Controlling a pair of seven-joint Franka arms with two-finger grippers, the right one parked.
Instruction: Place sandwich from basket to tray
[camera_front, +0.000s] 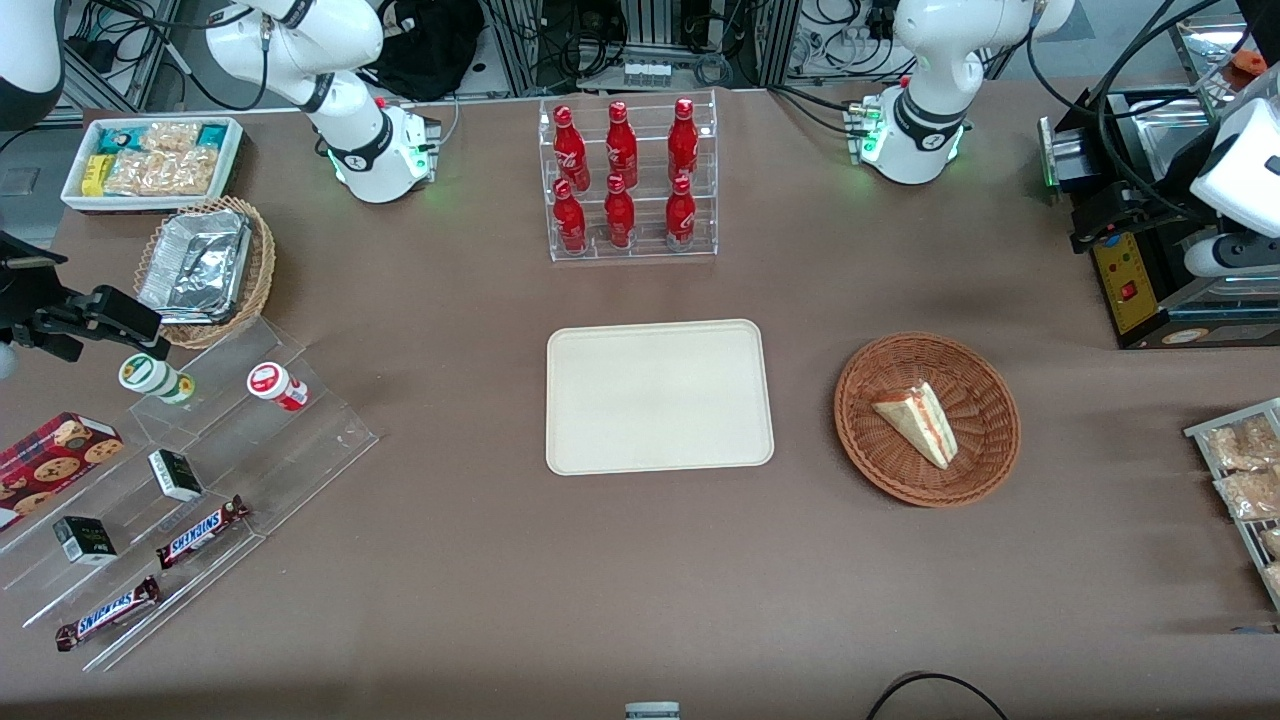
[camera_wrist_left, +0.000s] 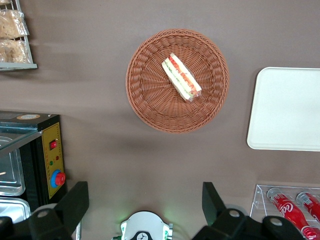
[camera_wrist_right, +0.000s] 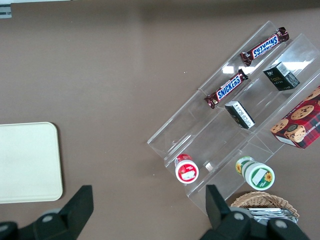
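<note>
Wrist and front views show gripper (camera_wrist_left: 145, 202) — spread near toaster oven.

- Even, bright overhead light covers the brown table (camera_front: 480, 560); shadows are soft and faint.
- White glare sits on the foil containers (camera_front: 195, 265) and on the clear acrylic steps (camera_wrist_right: 235, 75).
- Green indicator glow tints the cloth around both arm bases.
- The gripper (camera_wrist_left: 145, 205) hangs high above the table, its fingers (camera_wrist_left: 75, 200) spread wide, dark and slightly blurred.
- The front view darkens along its nearest edge.
</note>
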